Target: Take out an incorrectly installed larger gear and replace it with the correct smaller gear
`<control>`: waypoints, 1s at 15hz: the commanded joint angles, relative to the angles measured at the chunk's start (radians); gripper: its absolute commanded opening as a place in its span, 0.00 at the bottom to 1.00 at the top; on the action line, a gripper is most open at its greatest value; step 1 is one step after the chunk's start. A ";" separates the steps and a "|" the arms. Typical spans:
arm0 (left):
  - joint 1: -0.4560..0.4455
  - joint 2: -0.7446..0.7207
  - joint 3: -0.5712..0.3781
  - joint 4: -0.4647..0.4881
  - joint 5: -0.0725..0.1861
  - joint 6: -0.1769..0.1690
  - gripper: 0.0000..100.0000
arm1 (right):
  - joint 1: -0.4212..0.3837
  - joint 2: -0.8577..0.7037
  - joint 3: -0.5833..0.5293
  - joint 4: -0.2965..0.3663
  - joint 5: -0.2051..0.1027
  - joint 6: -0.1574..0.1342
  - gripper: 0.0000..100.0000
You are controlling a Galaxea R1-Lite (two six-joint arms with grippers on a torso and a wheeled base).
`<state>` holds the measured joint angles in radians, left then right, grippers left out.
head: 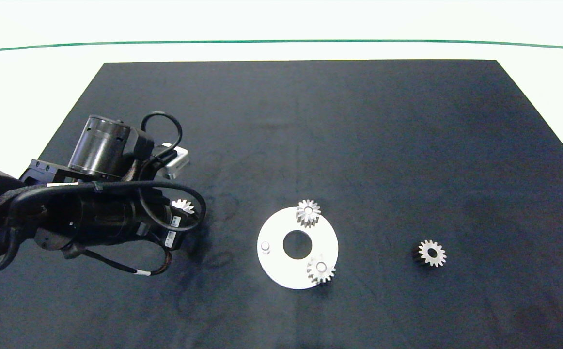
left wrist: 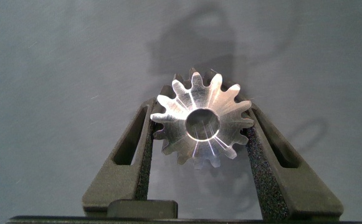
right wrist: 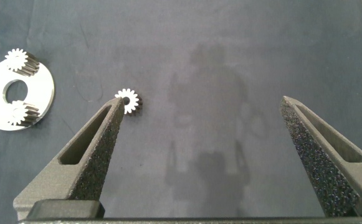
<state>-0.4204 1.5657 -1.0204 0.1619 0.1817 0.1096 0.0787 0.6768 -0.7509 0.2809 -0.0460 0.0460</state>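
Observation:
My left gripper is shut on a silvery gear, gripped by its toothed rim and held above the mat. From above, that gear peeks out past the left arm, left of the white ring plate. Two gears sit on the plate's pegs, and a third peg is bare. Another gear with a dark side lies on the mat to the right. I cannot tell whether the held one is the larger gear or the smaller gear. My right gripper hangs open high above the table.
A dark mat covers the white table, whose far side carries a green line. The left arm's cables and wrist fill the mat's left part. The right arm is outside the head view.

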 commanded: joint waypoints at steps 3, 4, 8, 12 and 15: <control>0.058 0.014 0.002 -0.001 -0.007 0.012 0.28 | -0.004 0.001 0.007 0.003 0.000 0.000 1.00; 0.063 0.019 0.005 -0.001 -0.010 0.012 0.28 | -0.004 0.001 0.007 0.001 0.000 0.000 1.00; 0.086 0.027 0.029 -0.030 -0.030 0.013 0.28 | -0.004 0.001 0.007 0.001 0.000 0.000 1.00; 0.091 0.020 0.031 -0.030 -0.047 0.027 1.00 | -0.011 0.001 0.007 0.001 0.000 0.000 1.00; 0.091 0.014 0.031 -0.030 -0.051 0.024 1.00 | -0.011 0.000 0.007 0.001 0.000 -0.001 1.00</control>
<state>-0.3296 1.5843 -0.9896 0.1298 0.1302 0.1332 0.0672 0.6768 -0.7436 0.2809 -0.0455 0.0451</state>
